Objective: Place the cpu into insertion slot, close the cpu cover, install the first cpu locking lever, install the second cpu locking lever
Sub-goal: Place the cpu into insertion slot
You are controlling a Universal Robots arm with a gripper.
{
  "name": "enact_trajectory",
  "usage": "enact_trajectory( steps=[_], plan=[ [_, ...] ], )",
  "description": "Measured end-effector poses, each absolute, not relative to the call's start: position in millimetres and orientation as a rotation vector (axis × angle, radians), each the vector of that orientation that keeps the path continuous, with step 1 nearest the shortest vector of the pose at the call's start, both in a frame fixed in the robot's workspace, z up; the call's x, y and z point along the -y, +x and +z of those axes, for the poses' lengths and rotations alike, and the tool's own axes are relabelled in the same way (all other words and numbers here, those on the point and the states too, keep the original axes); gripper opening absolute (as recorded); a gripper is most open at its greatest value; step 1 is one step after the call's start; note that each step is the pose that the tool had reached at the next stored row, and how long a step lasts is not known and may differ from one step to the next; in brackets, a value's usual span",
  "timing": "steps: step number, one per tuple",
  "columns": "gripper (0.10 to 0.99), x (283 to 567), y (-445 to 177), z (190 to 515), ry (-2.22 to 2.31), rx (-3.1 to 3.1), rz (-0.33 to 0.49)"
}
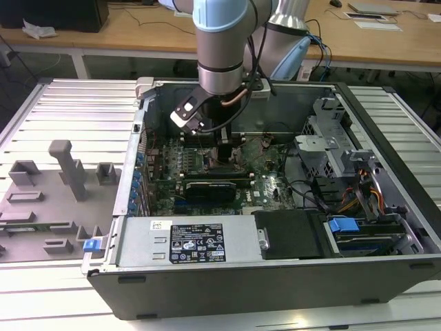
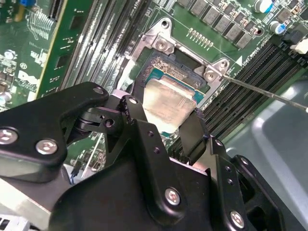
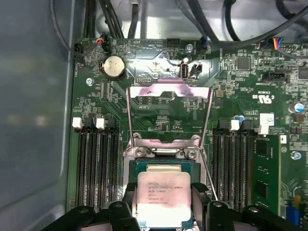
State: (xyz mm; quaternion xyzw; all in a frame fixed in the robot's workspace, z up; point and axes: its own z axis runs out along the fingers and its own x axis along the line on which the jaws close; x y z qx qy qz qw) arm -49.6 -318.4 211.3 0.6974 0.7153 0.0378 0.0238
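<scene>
- arm: pale blue-and-silver robot arm (image 1: 220, 55) comes down into the open dark-grey metal computer case (image 1: 207, 289), which lies on its side on a ribbed metal table (image 1: 69, 110)
- gripper: black two-finger gripper (image 1: 219, 148) sits low over the green motherboard (image 1: 265, 183), roughly mid-board in the exterior view
- fingers: the two black fingers (image 3: 131, 195) are closed in on opposite edges of the chip, so they're pinching it, one pad tight against each side in both wrist views
- cpu: small flat square chip with a silver-grey metal top (image 3: 161, 202), printed side up, held between the pads right over the socket. Honestly can't tell if it's fully dropped in or a hair above. In the second wrist view the cpu (image 2: 166, 98) looks slightly tilted
- insertion slot: square black-rimmed socket (image 2: 182, 61) directly under the chip, with its far rim poking out past the chip's edge
- cpu cover: thin shiny silver metal square frame with a big centre window (image 3: 168, 90), flipped up and open, standing behind the socket
- lever: thin silver wire rod (image 2: 260, 91) sticks out loose from the socket corner, not latched
- memory slots: long narrow black slots (image 3: 96, 163) run along both sides of the socket
- battery: round silver coin cell (image 3: 114, 66) further up the board, well apart from the gripper
</scene>
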Motion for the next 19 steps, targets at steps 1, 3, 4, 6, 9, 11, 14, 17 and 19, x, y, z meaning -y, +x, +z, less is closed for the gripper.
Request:
enact_trajectory(
  steps=[1,3,4,6,9,11,14,17,19],
  plan=[
    [0.541,318.2,-50.0,210.0,2.158,-2.214,0.117],
    [0.541,317.9,-50.6,207.4,2.158,-2.214,0.117],
    [0.541,318.0,-50.9,206.7,2.158,-2.214,0.116],
    [0.541,317.9,-50.9,206.5,2.158,-2.214,0.117],
    [0.541,319.1,-50.9,206.2,2.158,-2.214,0.117],
    [0.541,319.2,-50.9,204.8,2.158,-2.214,0.117],
    [0.541,319.2,-51.0,202.5,2.158,-2.214,0.117],
    [0.541,319.3,-51.7,200.3,2.158,-2.213,0.116],
    [0.541,319.3,-51.9,199.6,2.158,-2.213,0.116]
  ],
)
